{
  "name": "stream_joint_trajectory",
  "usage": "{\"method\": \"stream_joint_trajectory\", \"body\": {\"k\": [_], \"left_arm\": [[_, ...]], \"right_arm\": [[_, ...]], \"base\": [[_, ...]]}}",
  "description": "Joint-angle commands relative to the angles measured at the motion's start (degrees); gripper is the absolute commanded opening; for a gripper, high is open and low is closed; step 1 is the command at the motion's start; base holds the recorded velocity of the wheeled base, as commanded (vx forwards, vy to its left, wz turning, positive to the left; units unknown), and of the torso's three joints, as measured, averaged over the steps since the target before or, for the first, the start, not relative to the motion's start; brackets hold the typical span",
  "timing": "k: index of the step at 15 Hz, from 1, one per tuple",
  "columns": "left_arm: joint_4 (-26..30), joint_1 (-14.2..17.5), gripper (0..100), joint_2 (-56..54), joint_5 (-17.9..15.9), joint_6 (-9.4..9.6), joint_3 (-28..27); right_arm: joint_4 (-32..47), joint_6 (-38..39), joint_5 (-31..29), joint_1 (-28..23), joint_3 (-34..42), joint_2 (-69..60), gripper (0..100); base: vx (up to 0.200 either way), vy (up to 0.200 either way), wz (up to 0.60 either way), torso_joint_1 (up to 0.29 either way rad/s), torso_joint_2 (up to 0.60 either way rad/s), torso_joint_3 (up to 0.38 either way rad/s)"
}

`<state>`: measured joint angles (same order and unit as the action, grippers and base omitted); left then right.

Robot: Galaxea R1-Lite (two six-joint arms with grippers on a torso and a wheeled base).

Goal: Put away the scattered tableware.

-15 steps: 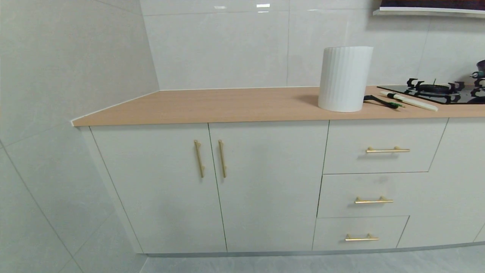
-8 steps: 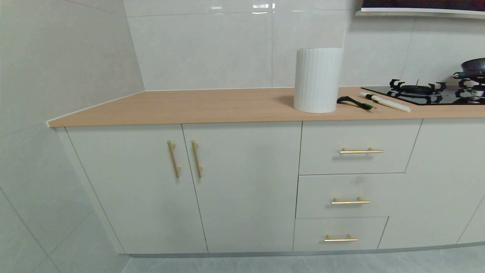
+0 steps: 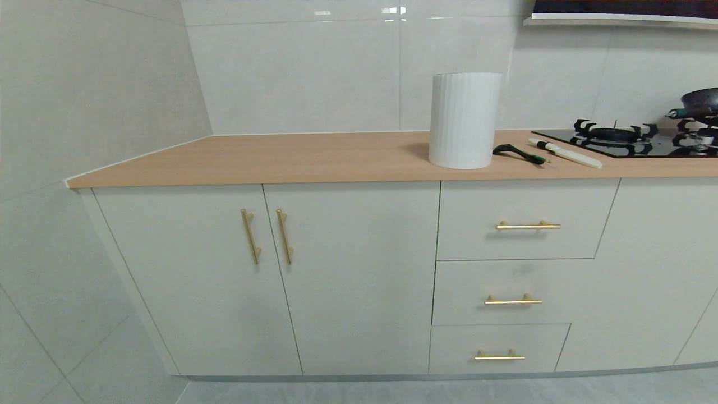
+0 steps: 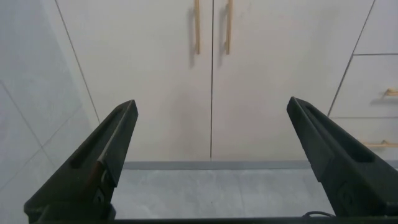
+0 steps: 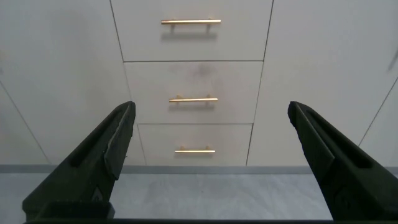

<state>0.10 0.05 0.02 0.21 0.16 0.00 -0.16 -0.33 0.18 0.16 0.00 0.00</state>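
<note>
A tall white ribbed holder stands on the wooden countertop. Just to its right lie a black-handled utensil and a white knife-like utensil with a green and black handle, both flat on the counter beside the stove. My left gripper hangs open, low in front of the double cabinet doors. My right gripper is open too, facing the stack of drawers. Neither holds anything.
A black gas stove with a dark pan sits at the counter's right end. Below are two cabinet doors with gold handles and three drawers. A tiled wall closes the left side; grey floor lies below.
The whole head picture has shifted left, so the camera turned right; holder, utensils and stove keep their places on the counter.
</note>
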Motion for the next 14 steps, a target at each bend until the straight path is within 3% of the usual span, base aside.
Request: {"method": "stream_joint_trajectory", "body": {"k": [1,5,9,14], "left_arm": [[-0.01,0.13,100,-0.02,0.06,0.02,0.0],[-0.01,0.13,100,-0.02,0.06,0.02,0.0],[-0.01,0.04,100,-0.02,-0.03,0.02,0.0],[-0.01,0.04,100,-0.02,0.06,0.02,0.0]], "right_arm": [[-0.02,-0.02,0.08,0.02,0.0,0.09,100],[-0.02,0.07,-0.01,0.02,0.0,0.09,100],[-0.02,-0.02,0.08,0.02,0.0,0.09,100],[-0.02,-0.11,-0.18,0.02,0.0,0.0,100]], "base": [[0.2,0.0,0.0,-0.002,0.01,0.012],[0.2,0.0,0.0,0.001,0.0,0.001],[0.0,0.0,0.0,0.0,0.0,0.0],[0.0,-0.2,0.0,0.002,0.0,0.004]]}}
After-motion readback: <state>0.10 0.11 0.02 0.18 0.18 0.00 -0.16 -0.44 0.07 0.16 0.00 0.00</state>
